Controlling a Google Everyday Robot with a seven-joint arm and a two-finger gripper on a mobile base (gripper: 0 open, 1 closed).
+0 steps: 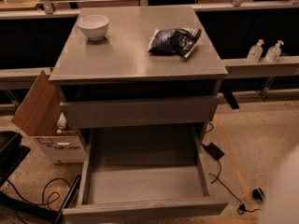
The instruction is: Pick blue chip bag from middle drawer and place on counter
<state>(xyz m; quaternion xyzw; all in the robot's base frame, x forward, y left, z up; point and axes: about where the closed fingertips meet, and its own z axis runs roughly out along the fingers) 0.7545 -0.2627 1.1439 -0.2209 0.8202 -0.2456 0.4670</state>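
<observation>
The blue chip bag (174, 41) lies flat on the counter (135, 59), at its back right, with nothing touching it. The middle drawer (145, 183) is pulled out below; its grey floor is bare. My gripper is out of view. Only a pale blur of my arm (286, 190) shows at the bottom right edge.
A white bowl (93, 26) stands at the counter's back left. A taller grey drawer front (140, 112) sits above the open drawer. An open cardboard box (42, 115) stands left of the cabinet. Two pump bottles (264, 50) stand on a ledge at right. Cables and a power brick (215, 150) lie on the floor.
</observation>
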